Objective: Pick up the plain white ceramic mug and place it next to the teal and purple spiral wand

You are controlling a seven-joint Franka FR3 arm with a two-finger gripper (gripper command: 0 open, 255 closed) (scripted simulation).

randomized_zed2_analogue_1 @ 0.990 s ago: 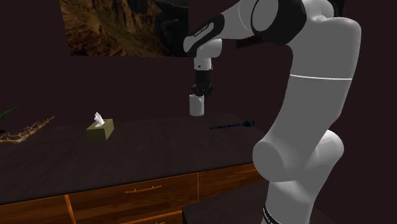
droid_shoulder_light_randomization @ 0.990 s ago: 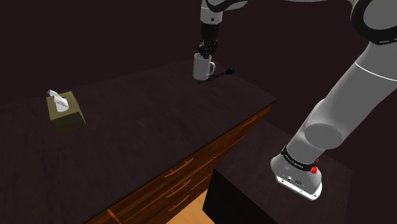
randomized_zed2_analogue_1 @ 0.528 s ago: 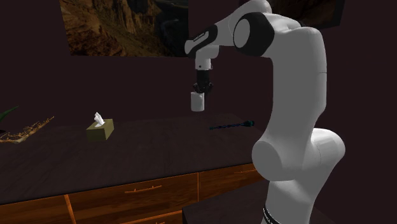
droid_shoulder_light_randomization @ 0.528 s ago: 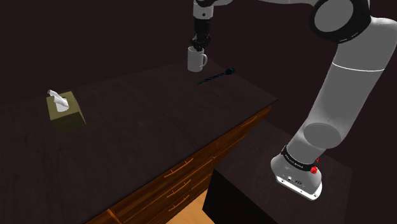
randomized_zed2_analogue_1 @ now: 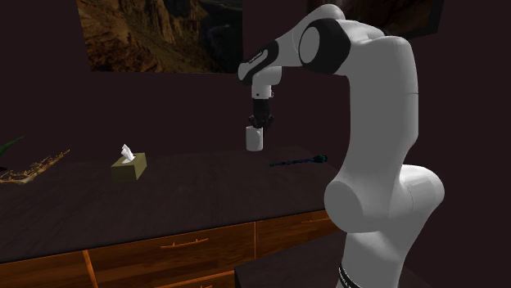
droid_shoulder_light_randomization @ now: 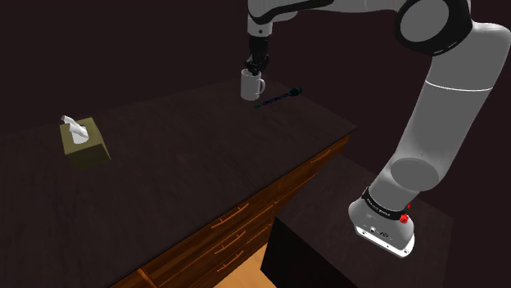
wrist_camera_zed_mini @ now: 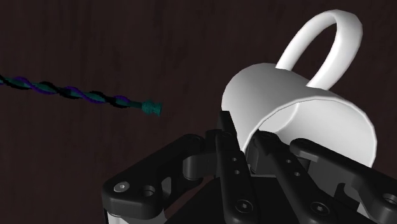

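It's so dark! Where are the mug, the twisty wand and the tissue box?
mug (droid_shoulder_light_randomization: 249, 85), shoulder view, its side wall.
wand (wrist_camera_zed_mini: 76, 93), wrist view, its twisted shaft.
tissue box (droid_shoulder_light_randomization: 87, 153), shoulder view, its olive side.

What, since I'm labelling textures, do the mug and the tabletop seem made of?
Mug: plain white, smooth, with soft shading and no pattern; possibly glazed ceramic, though the look leaves it open. Tabletop: dark wood, matte, judging by faint grain streaks.

arm (droid_shoulder_light_randomization: 449, 98) white, dark joints; base (droid_shoulder_light_randomization: 381, 230) red dots; end effector (wrist_camera_zed_mini: 245, 135) black, screws
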